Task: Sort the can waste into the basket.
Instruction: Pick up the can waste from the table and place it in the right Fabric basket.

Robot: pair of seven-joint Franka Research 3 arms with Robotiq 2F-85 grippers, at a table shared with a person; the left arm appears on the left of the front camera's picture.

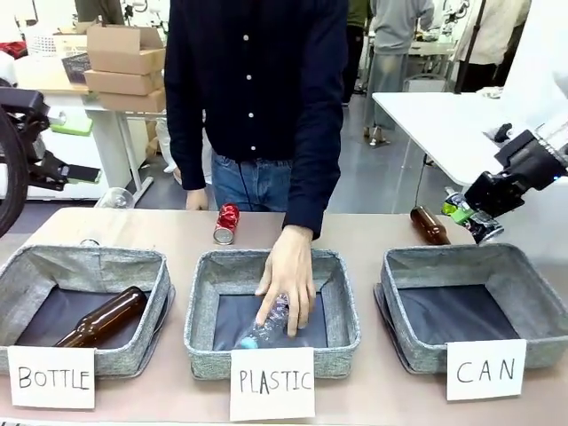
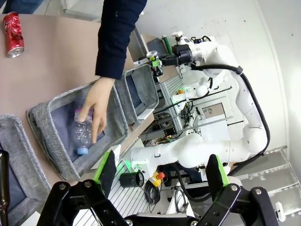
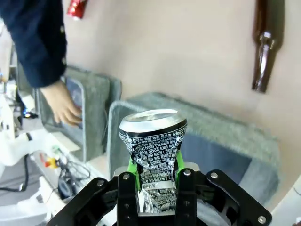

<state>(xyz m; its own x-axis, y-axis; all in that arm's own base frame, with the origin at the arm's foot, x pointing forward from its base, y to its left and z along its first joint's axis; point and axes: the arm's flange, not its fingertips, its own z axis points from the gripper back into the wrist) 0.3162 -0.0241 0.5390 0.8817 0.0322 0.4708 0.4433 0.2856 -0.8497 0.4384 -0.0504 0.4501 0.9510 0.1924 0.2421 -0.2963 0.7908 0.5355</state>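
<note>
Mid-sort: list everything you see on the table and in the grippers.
Grey woven-fabric baskets: three, grey, in a row: BOTTLE basket, PLASTIC basket, CAN basket.
White handwritten cards: three, white, one fronting each basket.
Brown glass bottles: two, brown; one in BOTTLE basket, one on the table behind CAN basket.
Dented red metal can: one, red, table behind PLASTIC basket.
Dented dark printed metal can: one, dark, in right gripper.
Clear plastic bottle: one, clear, PLASTIC basket.
Person's hand: on plastic bottle.
Left gripper: open.
Right gripper: shut on dark can.
</note>
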